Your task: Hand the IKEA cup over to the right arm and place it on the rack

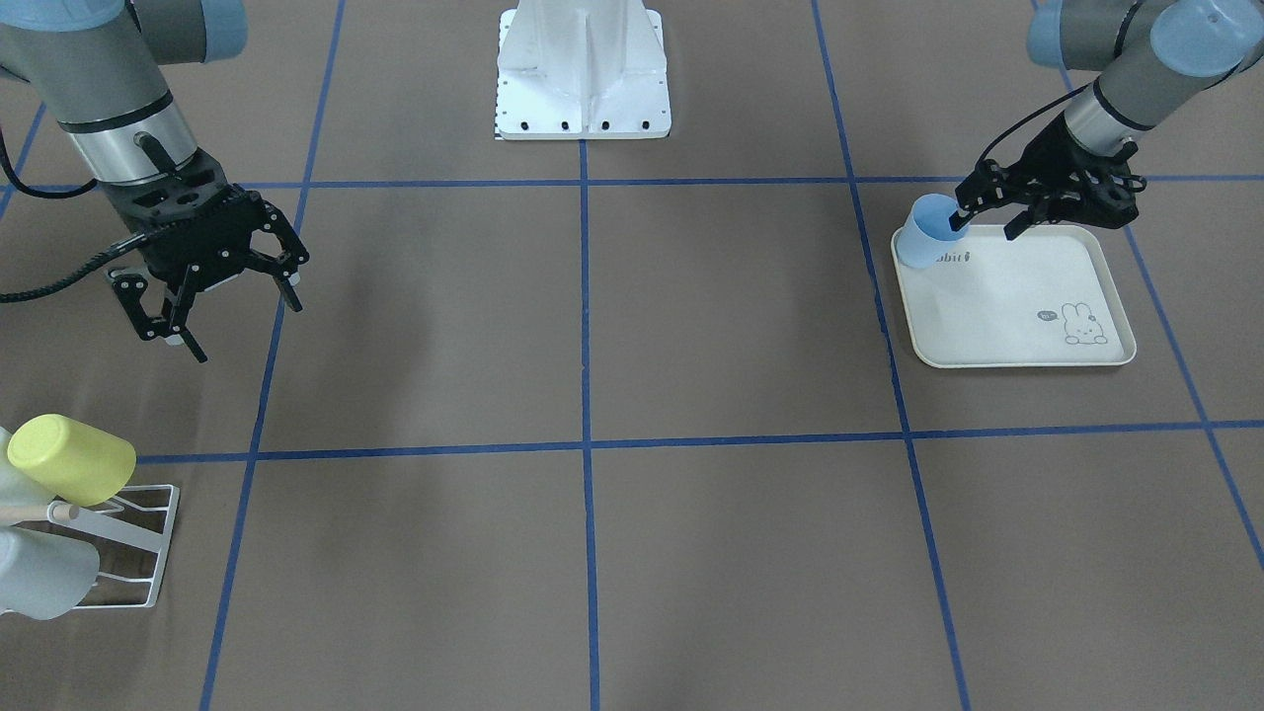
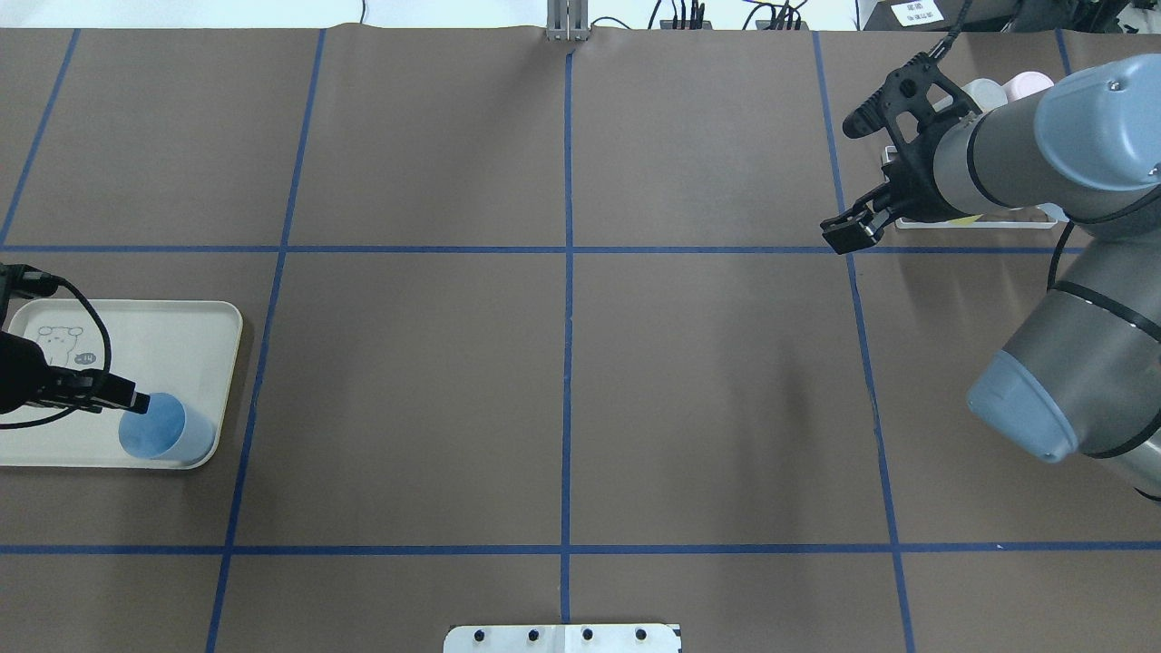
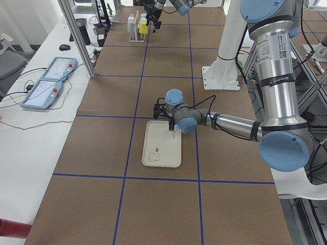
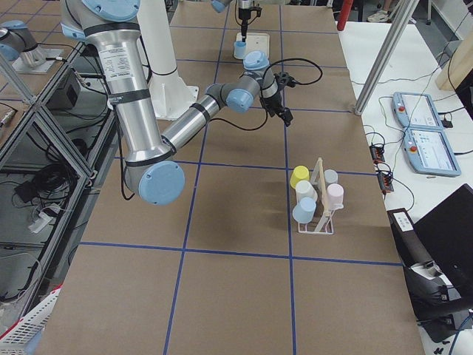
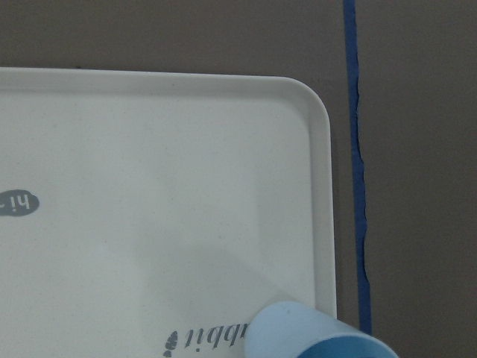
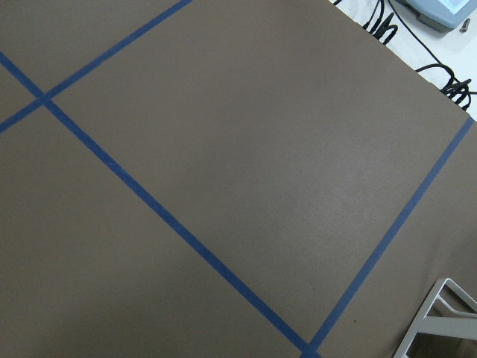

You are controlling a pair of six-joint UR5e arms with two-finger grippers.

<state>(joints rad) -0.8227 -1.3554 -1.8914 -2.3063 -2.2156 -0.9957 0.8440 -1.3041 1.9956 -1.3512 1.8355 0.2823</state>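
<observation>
IKEA cup (image 1: 926, 237), blue, stood upright at near-right corner of tray (image 1: 1017, 296), table's left side. L gripper (image 1: 985, 229): jaws apart, one finger inside rim, nothing clamped. R gripper (image 1: 247, 331): wide open, empty, near rack (image 1: 128, 535). Risk: thin-wall pinch may slip or tip cup on lift.

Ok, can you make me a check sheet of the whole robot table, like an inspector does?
surface: brown table cover marked with blue tape lines.
job's things: blue cup upright on a corner of the rabbit tray; white rack holds a yellow cup and other cups.
clutter: nothing seen.
grippers: left pincer open, one finger at the blue cup's rim; right pincer open, holding nothing.
cables: black cable loops off behind the right pincer.
surroundings: white base plate; control tablets on a side table.
</observation>
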